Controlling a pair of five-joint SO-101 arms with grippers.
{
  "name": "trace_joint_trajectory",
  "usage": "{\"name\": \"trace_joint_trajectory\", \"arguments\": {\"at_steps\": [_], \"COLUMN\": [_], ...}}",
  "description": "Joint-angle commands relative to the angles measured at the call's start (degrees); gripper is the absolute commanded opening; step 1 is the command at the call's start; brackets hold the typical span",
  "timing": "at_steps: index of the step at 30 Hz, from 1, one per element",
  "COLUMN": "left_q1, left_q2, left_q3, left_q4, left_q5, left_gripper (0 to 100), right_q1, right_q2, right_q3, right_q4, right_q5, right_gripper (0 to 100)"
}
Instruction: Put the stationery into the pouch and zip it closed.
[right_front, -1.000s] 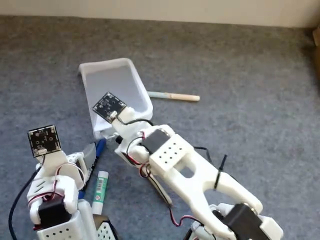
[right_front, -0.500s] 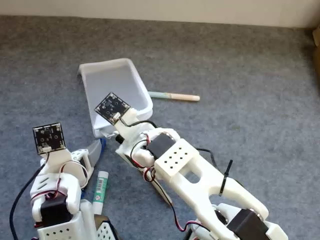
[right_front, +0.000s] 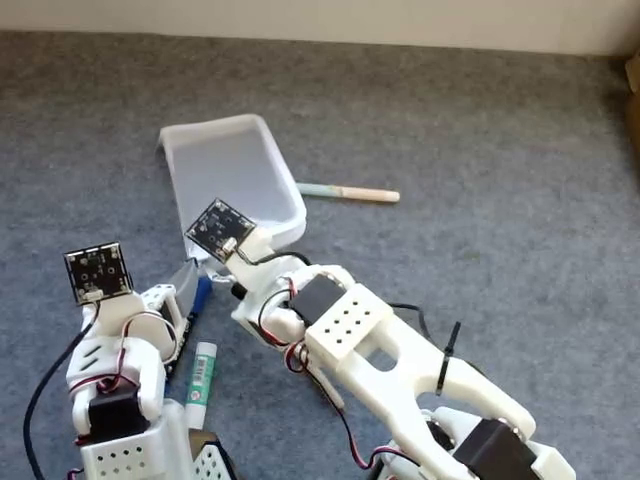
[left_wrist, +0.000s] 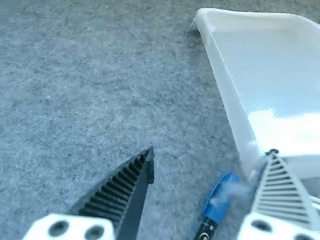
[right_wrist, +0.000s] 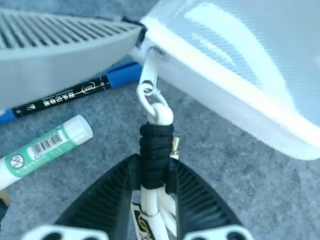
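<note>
Right gripper (right_wrist: 154, 162) pinches the pouch's zipper pull (right_wrist: 156, 137); left gripper (left_wrist: 210, 156) hangs spread above the blue marker (left_wrist: 216, 204).
The pouch (right_front: 232, 172), white, translucent and boxy, lies open on the nubby grey carpet (right_front: 480, 150). Its pull, a white tab with a looped white cord bound in black, sits clamped between the right gripper's ribbed jaws at the pouch's near corner. The marker's glossy blue cap lies between the left gripper's saw-toothed fingers, just beside that corner. A round green-and-white glue stick (right_wrist: 45, 150) lies near the marker. A slim cream-and-teal pen (right_front: 348, 193) lies just beside the pouch's side wall.
</note>
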Motion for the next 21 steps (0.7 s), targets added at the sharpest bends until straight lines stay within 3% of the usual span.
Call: {"name": "trace_joint_trajectory", "arguments": {"at_steps": [1, 9, 14, 21], "left_q1": [0.7, 7.1, 7.5, 7.5], "left_q2": [-0.3, -0.3, -0.3, -0.3], "left_q3": [-0.2, 1.0, 1.5, 1.3], "left_q4": [-1.7, -1.1, -1.2, -0.7], "left_q5": [-0.4, -7.0, -7.4, -7.4], "left_gripper": [27, 27, 27, 27], "right_q1": [-0.6, -0.6, -0.6, -0.6], "right_q2": [-3.3, -3.4, -3.4, -3.4], "right_q3": [-0.9, -0.9, -1.2, -1.3], "right_q4": [-1.0, -0.9, 5.1, 5.1], "right_q5": [0.4, 0.4, 0.4, 0.3], "right_gripper": [0.4, 0.4, 0.4, 0.4]}}
